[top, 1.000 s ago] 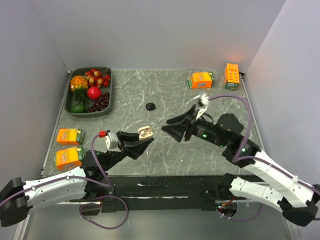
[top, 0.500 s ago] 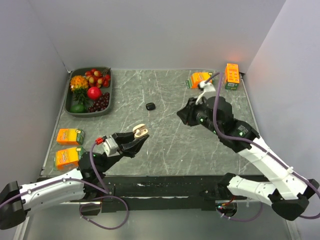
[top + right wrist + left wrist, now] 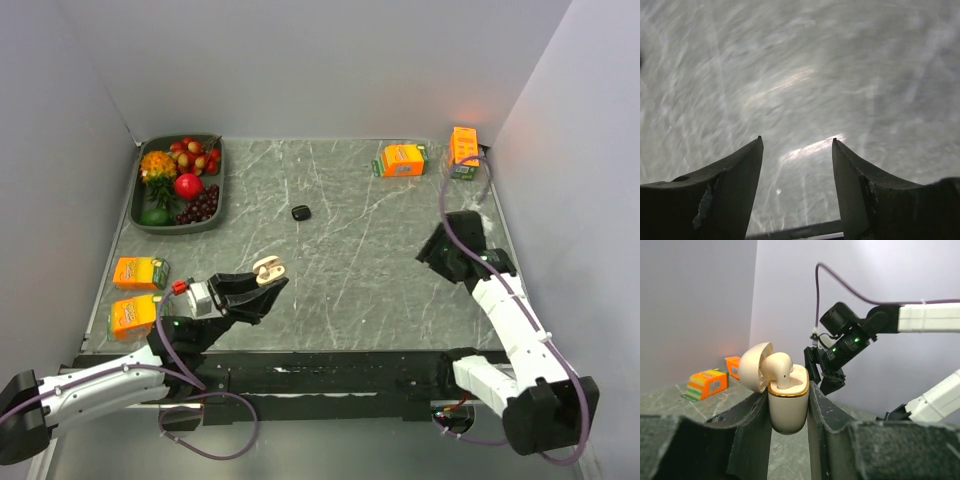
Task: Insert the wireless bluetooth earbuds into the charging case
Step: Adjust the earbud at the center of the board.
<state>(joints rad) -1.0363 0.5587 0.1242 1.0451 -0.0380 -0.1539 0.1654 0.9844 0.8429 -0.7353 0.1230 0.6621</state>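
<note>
- Charging case (image 3: 787, 407), lid flipped open, sits clamped upright in our left hand (image 3: 786, 392), wells facing up for loading; one cream earbud (image 3: 777, 367) rests inside.
- Our right hand (image 3: 796, 141) gapes empty (free to fetch another).

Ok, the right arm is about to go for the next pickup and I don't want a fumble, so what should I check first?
1. Charging case clamped between the fingers of the left gripper: ok.
2. Lid swung open: ok.
3. Beige bud fully seated in the case: cannot tell, it stands proud of the rim.
4. Second slot free: cannot tell, hidden from view.
5. Right gripper open, nothing between its fingers: ok.
6. Small black item lying on the table, apart from both arms: ok. Whether it is a bud: cannot tell.
</note>
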